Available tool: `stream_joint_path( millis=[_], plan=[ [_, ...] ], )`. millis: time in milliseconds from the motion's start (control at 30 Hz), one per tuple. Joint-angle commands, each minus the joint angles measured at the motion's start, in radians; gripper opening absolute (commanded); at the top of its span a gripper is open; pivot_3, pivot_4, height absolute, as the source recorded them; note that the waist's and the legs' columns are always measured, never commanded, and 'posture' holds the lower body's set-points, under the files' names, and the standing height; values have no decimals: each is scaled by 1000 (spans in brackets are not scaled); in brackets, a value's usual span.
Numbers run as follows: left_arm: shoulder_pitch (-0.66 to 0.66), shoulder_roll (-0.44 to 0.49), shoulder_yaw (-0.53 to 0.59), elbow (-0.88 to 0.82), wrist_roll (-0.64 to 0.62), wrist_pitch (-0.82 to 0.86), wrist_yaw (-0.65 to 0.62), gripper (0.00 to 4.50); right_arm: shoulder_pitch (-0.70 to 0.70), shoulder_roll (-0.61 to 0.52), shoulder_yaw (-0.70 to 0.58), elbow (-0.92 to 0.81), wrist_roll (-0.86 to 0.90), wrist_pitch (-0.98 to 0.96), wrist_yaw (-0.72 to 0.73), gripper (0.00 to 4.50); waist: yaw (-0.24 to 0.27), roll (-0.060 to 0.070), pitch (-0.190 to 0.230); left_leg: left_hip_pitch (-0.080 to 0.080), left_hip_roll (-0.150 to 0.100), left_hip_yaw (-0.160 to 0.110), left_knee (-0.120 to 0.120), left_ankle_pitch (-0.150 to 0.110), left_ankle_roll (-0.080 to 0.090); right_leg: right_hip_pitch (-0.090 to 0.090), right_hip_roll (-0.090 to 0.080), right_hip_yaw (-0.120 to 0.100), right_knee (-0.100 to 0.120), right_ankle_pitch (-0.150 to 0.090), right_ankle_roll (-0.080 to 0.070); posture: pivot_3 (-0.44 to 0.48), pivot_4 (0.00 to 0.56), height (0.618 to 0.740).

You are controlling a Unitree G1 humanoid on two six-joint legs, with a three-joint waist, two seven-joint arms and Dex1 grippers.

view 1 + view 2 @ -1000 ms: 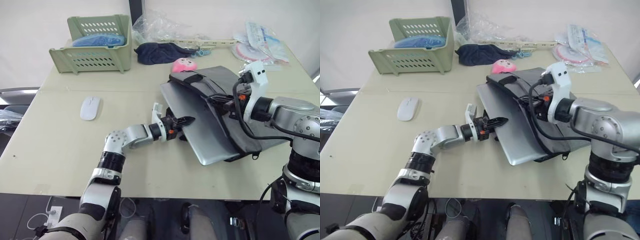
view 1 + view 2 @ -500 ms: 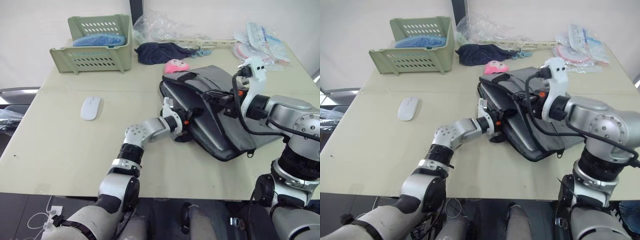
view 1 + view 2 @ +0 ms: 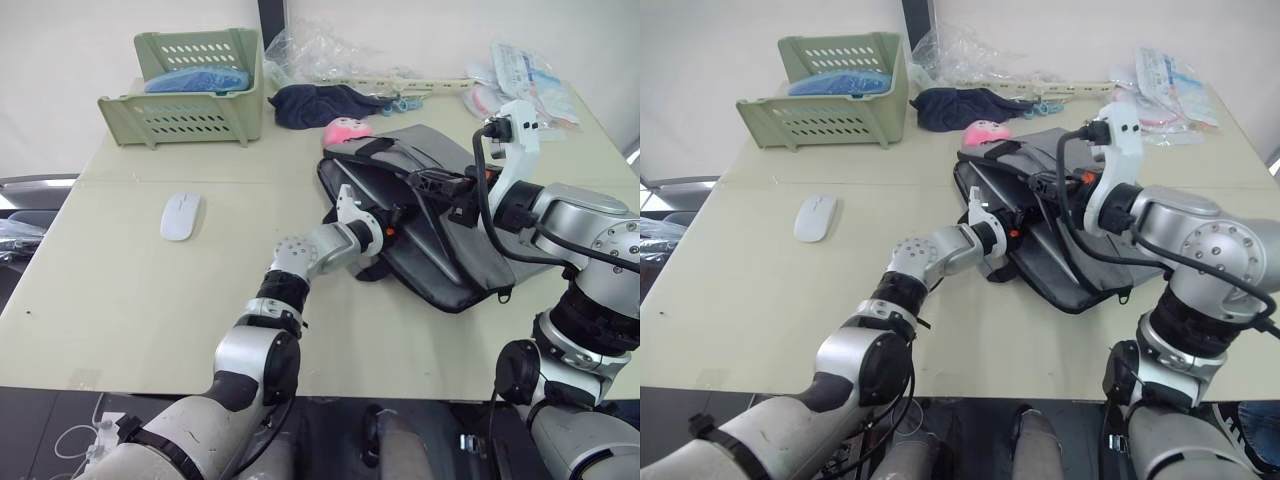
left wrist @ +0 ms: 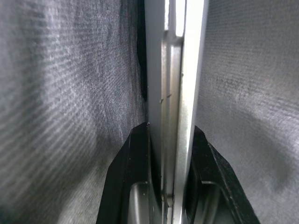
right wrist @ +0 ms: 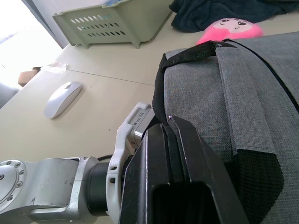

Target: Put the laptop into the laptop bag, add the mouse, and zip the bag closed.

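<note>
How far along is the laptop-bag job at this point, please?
Done: nothing fully. In hand: the left gripper grips the laptop edge inside the grey laptop bag, while the right gripper holds the bag's top flap. Left: the white mouse lies on the table; zipping.

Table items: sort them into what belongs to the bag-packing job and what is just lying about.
Job: laptop bag; laptop, clamped by the left gripper inside the bag; mouse.

Lying about: green basket; pink plush toy; dark cloth; plastic packets.
</note>
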Motion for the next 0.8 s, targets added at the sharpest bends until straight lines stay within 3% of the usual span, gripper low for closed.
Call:
stream_joint_path(
  millis=[33, 233, 367, 567, 800],
  plan=[
    [-38, -43, 10, -65, 26, 38, -78, 2042, -19, -9, -12, -41, 33, 1, 11, 0, 0, 0, 0, 0, 0, 0, 0, 0, 0, 0, 0, 0, 0, 0, 0, 0, 150, 740],
    [54, 11, 13, -204, 37, 176, -74, 4464, 29, -54, 13, -11, 13, -68, 25, 0, -2, 0, 0, 0, 0, 0, 0, 0, 0, 0, 0, 0, 0, 0, 0, 0, 150, 740],
    [128, 58, 15, -336, 26, 294, -43, 4489, 59, -81, 32, 12, 9, -119, 34, 0, -2, 0, 0, 1, 0, 0, -1, 0, 0, 0, 0, 0, 0, 0, 0, 0, 150, 740],
    [229, 227, 8, -577, -29, 511, -99, 4489, 95, -114, 56, 37, 12, -177, 47, 0, -4, 0, 0, 1, 1, -1, 0, 0, 0, 0, 0, 1, 1, 0, 0, 0, 150, 740],
    [282, 500, -67, -717, 13, 590, -389, 4489, 173, -210, 150, 59, -19, -315, 95, 0, -1, 0, 0, 1, 0, -2, 1, 0, 0, 0, 0, 0, 1, 0, 0, 0, 150, 740]
  ],
)
